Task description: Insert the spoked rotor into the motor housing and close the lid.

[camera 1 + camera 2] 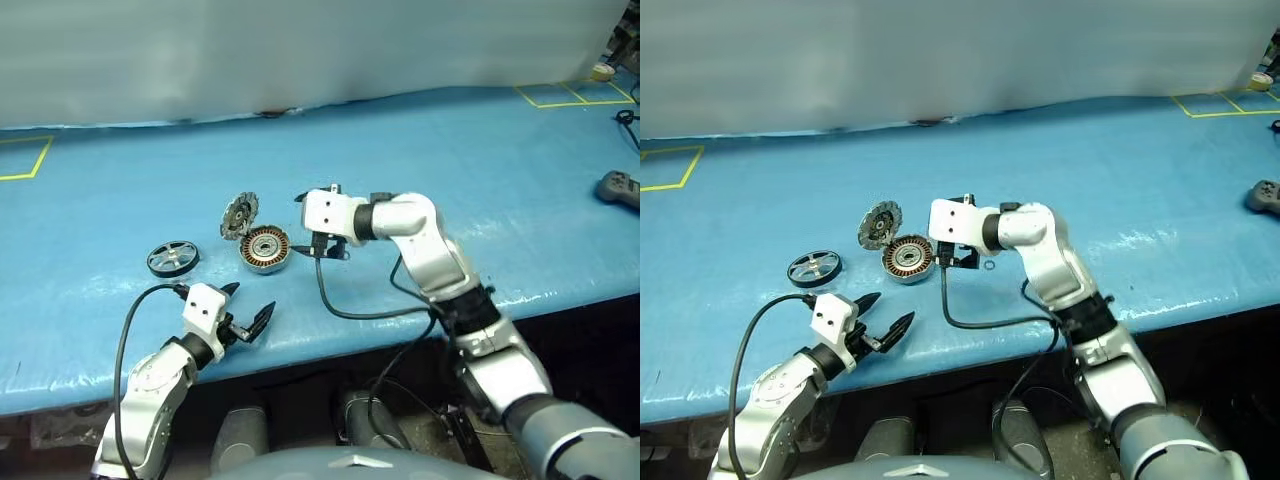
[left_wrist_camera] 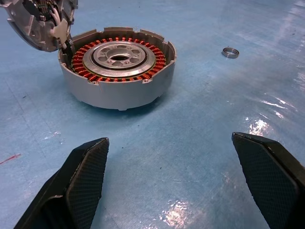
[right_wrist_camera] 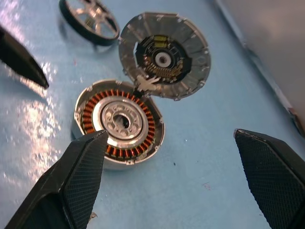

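So we're sitting right at the start here, I'd say: nothing is being held and the rotor isn't in yet.

Going left to right: the spoked rotor (image 1: 172, 258) is lying flat on the blue table (image 1: 480, 180), just to the left of the housing and untouched. The left gripper (image 1: 245, 318) is hovering near the table's front edge, jaws spread wide and empty, pointing toward the motor housing (image 1: 265, 248). That housing is sitting open, showing its copper windings and silver centre, with nothing dropped into it. The lid (image 1: 239, 215) is standing up off the rim on its hinge, inner face showing. Just right of the housing, the right gripper (image 3: 171, 157) is hanging over it, jaws also wide apart and empty. A small loose ring (image 2: 230, 52) is lying on the table nearby.

Next move, my guess: one gripper needs to go over to the rotor, pinch its rim, and carry it level over the housing.
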